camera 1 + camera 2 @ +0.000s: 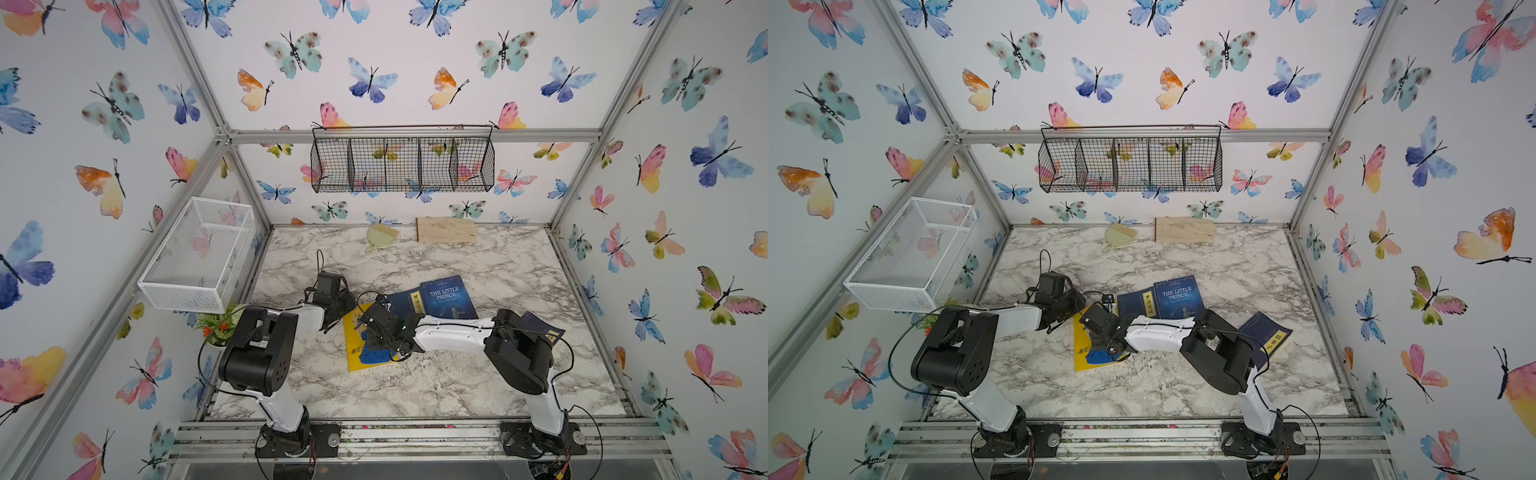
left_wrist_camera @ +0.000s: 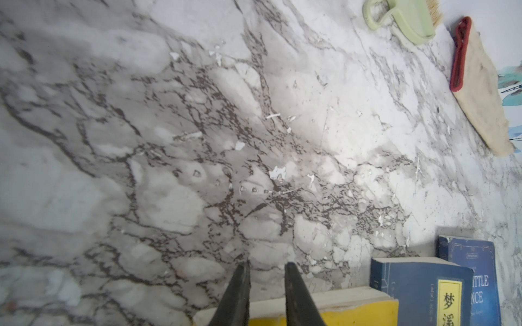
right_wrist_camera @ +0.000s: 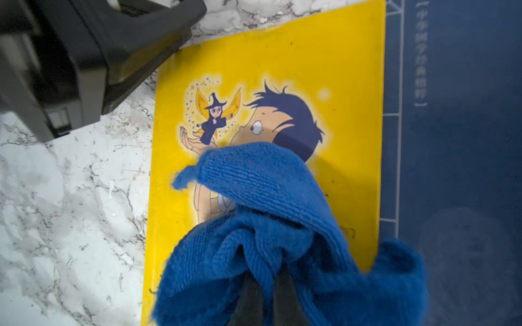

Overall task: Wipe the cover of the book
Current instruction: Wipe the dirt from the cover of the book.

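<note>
Cloth [image 3: 254, 180] clamped in your right fingers [image 3: 247, 299], lying on the yellow book [image 3: 282, 56]; your left fingers [image 2: 238, 293] slightly apart over its edge. Black basket [image 1: 402, 164], white basket [image 1: 195, 253] hang above the desk [image 1: 415, 386].

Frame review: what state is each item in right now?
yellow book: closed, flat, cloth on its cover.
blue cloth: bunched, gripped, touching the cover.
right gripper: shut on blue cloth.
left gripper: slightly open, empty, at yellow book's edge.
Little Prince book: closed, flat.
labelled blue book: closed, overlapping it.
brush: lying at the back.
</note>
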### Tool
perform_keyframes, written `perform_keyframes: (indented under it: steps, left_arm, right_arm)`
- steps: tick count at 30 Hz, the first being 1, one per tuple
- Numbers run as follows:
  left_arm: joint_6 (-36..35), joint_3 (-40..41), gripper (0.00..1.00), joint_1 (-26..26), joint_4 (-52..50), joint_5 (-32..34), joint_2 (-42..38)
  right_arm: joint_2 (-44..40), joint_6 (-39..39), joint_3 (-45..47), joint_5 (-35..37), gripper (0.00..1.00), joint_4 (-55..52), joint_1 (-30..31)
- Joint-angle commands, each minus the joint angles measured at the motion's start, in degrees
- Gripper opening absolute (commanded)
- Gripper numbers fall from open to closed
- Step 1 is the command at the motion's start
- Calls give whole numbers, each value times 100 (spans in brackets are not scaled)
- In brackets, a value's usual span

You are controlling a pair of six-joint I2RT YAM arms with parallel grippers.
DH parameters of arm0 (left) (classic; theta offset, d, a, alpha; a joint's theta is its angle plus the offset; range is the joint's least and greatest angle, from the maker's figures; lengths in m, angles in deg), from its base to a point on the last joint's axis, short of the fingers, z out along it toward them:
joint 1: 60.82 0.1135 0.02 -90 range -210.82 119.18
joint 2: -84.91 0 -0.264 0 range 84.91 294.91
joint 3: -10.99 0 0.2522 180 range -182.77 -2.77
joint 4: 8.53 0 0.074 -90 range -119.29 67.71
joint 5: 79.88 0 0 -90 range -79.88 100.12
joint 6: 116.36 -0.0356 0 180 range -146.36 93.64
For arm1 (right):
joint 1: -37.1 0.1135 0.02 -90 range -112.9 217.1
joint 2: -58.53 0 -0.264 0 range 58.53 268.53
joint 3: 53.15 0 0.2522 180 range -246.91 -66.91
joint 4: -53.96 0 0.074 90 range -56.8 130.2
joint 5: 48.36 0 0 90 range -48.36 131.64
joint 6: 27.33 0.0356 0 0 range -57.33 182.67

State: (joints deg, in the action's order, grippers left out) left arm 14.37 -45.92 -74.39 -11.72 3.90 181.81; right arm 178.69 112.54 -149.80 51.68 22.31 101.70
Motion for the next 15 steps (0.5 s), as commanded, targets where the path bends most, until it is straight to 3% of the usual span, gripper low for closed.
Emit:
perform_keyframes:
  steps: [1,8,15]
  left_arm:
    - [18,175,25,-15,-398,-146,92]
    - [2,286,25,-15,-379,-111,29]
    - [5,264,25,-15,-387,-94,78]
  right_arm:
    - [1135,-233,-357,-31,1,-1561,-168]
    - [2000,-498,-1402,118,1,-1728,-597]
    - [1078,-122,5,-389,1,-1112,-225]
